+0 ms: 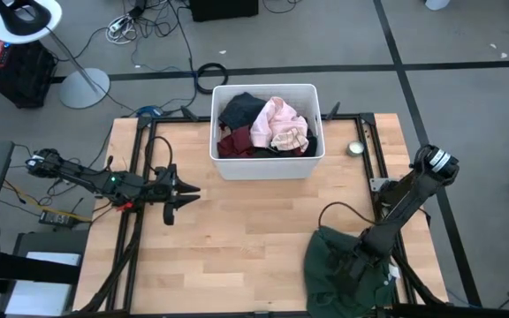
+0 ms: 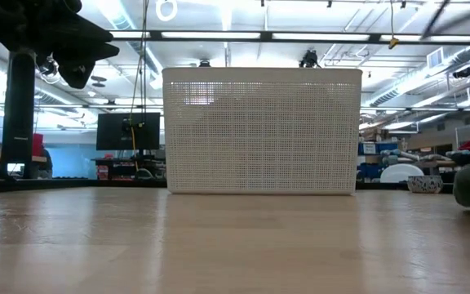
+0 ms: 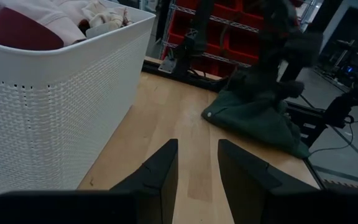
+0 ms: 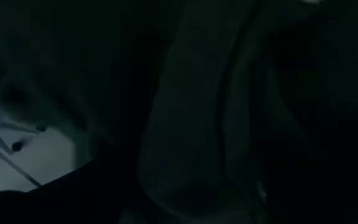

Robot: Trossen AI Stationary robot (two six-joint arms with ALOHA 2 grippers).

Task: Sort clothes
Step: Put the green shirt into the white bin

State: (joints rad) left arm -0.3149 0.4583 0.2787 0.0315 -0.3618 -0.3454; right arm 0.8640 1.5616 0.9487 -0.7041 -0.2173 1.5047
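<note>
A dark green top (image 1: 343,274) lies crumpled on the table's near right corner; the left wrist view shows it too (image 3: 253,115). My right gripper (image 1: 360,261) is down over this top, pointing steeply downward, and its wrist view is filled with dark cloth (image 4: 185,124). The white bin (image 1: 263,168) stands at the far middle and holds a pink piece (image 1: 277,124), a maroon piece (image 1: 235,141) and a black top (image 1: 241,108). My left gripper (image 3: 197,168) hovers open above the table's left side, pointing toward the right, with nothing between its fingers.
A small round tin (image 1: 355,148) sits on the table to the right of the bin. Black frame rails (image 1: 140,177) run along the table's left and right sides. Bare wood (image 1: 246,238) stretches between the bin, the left gripper and the green top.
</note>
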